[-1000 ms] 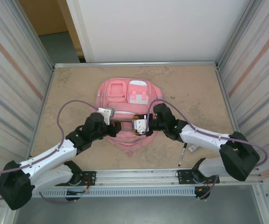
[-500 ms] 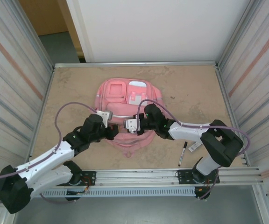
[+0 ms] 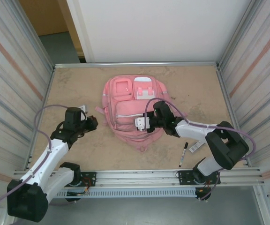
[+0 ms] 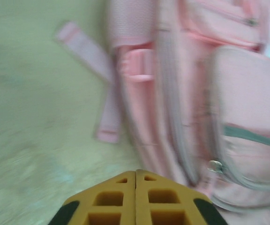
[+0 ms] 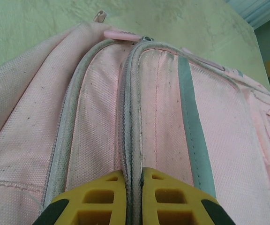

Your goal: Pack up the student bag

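Item one: student bag [image 3: 132, 110], pink, lying front-up mid-desk [image 3: 69, 84]. You are seeing it sitting flatter and reaching farther from the arm bases than a second ago.

Item two: left claw [image 4: 135, 173], now pulling well clear to the bag's left side. Its pads are meeting and carrying nothing, with a loose strap [image 4: 108, 108] trailing ahead of it.

Item three: right claw [image 5: 133, 172], working at the bag's near-right front. Half-open a second ago, it is now pinching tight on a zip ridge.

Item four: marker [image 3: 183, 154], waiting off the bag's near-right corner.

Note: you are likely watching one arm taking over the opening, and packing proper is not yet starting.
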You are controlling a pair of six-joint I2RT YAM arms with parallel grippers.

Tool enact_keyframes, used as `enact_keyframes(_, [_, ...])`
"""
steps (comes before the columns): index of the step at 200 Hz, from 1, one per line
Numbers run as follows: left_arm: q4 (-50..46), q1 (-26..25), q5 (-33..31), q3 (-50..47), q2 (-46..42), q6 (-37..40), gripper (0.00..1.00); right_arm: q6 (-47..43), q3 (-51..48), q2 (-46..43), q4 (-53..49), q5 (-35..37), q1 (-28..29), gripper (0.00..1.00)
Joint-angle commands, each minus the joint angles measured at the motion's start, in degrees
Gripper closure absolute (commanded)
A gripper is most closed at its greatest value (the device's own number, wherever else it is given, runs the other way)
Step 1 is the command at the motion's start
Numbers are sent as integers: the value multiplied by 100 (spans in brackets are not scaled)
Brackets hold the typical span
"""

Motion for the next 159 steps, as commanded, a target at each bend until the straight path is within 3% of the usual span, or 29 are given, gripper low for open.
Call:
enact_keyframes(1, [859, -331, 1389, 243, 284, 452, 48, -90, 174, -373, -427, -249, -139, 100])
enact_keyframes(14, [820, -730, 1223, 387, 471, 925, 33, -171, 232, -512, -694, -381, -183, 100])
enact_keyframes(38, [670, -1419, 761, 591, 857, 1715, 26, -207, 260, -747, -1157, -915, -408, 100])
enact_keyframes(54, [920, -1646, 922, 539, 1107, 1762, 27, -249, 180, -976, -1364, -986, -465, 100])
enact_keyframes(86, [759, -1726, 997, 656, 1500, 1742, 39, -644, -77, -1300, -1359, -1717, -785, 100])
enact_keyframes(114, [972, -1799, 1470, 675, 1668, 1761, 50, -866, -91, -1491, -1513, -1873, -818, 100])
enact_keyframes(159, [723, -1898, 1658, 954, 1737, 1964, 96, -955, -132, -1563, -1614, -1864, -817, 100])
